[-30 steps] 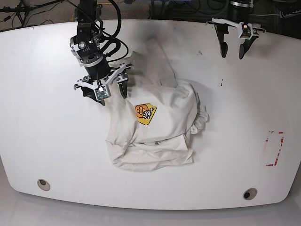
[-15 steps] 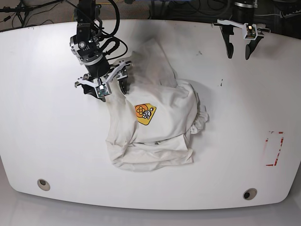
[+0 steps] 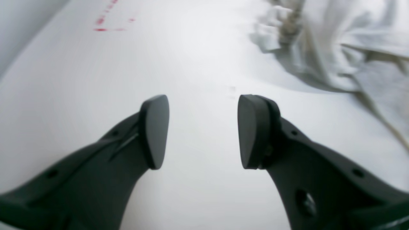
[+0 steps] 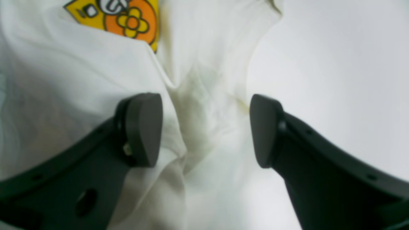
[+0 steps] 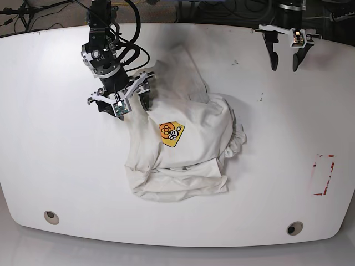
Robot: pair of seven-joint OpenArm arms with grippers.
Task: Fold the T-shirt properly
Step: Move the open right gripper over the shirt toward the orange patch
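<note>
Left wrist: left gripper [image 3: 203,131] jaws apart, empty, above bare table [image 3: 96,80]; T-shirt [image 3: 345,48] upper right.
Right wrist: right gripper [image 4: 206,129] jaws apart over T-shirt edge, badge [image 4: 127,16] beyond.
Base: T-shirt crumpled mid-table, red marks [image 5: 323,174] apart.

Base view overhead; wrist views close, low, sharing T-shirt [image 5: 183,138].
</note>
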